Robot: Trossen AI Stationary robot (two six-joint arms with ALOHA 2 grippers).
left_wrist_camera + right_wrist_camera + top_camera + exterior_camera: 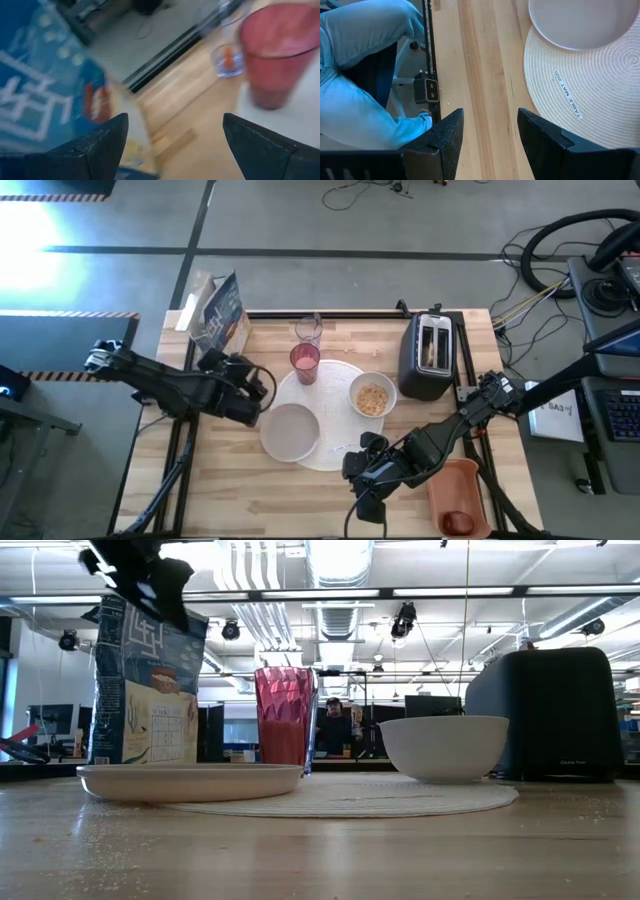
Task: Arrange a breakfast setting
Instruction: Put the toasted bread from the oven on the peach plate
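A large white round woven mat (335,442) lies mid-table. On it rest a pale plate (290,431), a white bowl of cereal (372,397) and a pink tumbler (305,363). Behind the tumbler stands a clear glass (308,330) with something orange in it (227,55). A dark-red fruit (458,522) lies in the orange tray (458,480). My left gripper (232,368) is open and empty, raised near a blue cereal box (220,310). My right gripper (356,472) is open and empty over the bare wood beside the mat's near edge (590,95).
The black toaster (427,355) stands at the far right, something pale in a slot. The cereal box (145,690) stands at the far left corner. A person's legs in jeans (365,60) show just beyond the table's near edge. Crumbs lie on the wood.
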